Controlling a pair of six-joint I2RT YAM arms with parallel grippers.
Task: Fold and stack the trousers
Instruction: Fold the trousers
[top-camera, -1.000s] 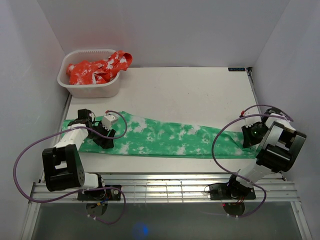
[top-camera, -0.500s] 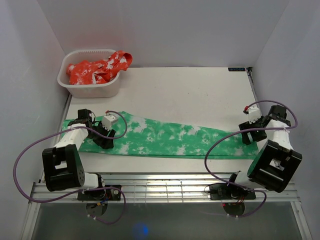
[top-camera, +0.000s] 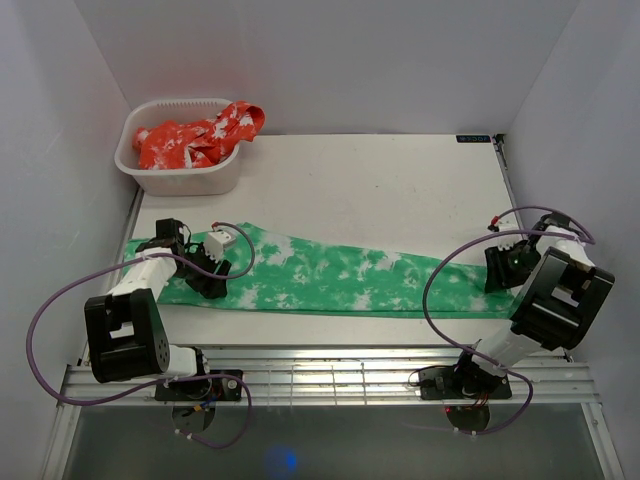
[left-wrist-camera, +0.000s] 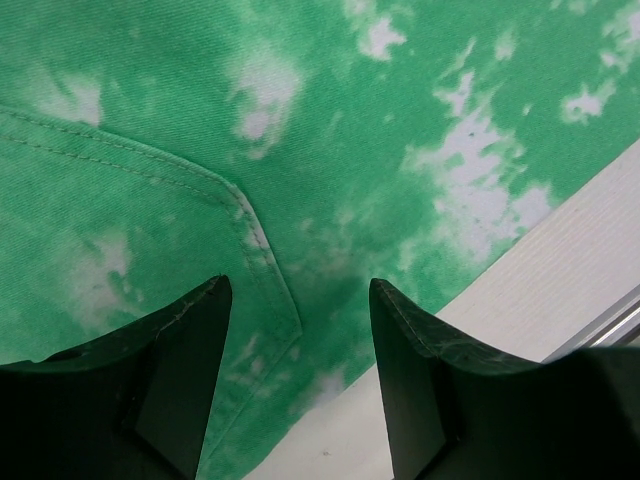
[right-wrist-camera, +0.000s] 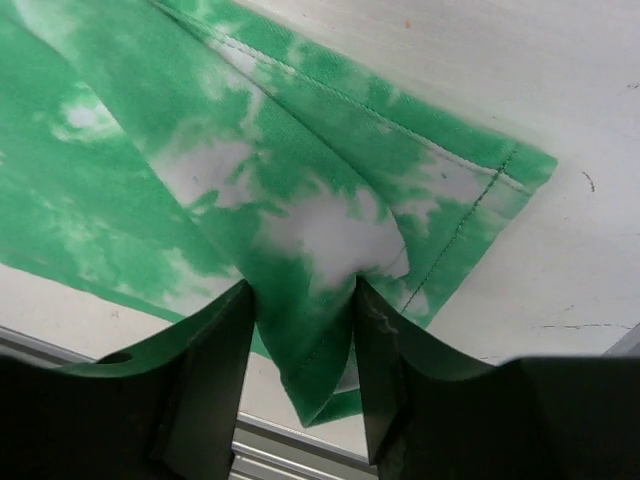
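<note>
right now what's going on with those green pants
Two robot arms are working on the trousers, which lie stretched flat along the near edge of the table. The right gripper has pinched a fold of fabric at the hem end. The left gripper sits open over the waist end, near a pocket seam. No fold is made yet. A basket with a red garment sits far left.

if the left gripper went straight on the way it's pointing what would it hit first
The bright green tie-dye fabric trousers: the left gripper points down at the cloth, fingers open, near a stitched pocket seam. How close it is, I cannot tell.
</note>
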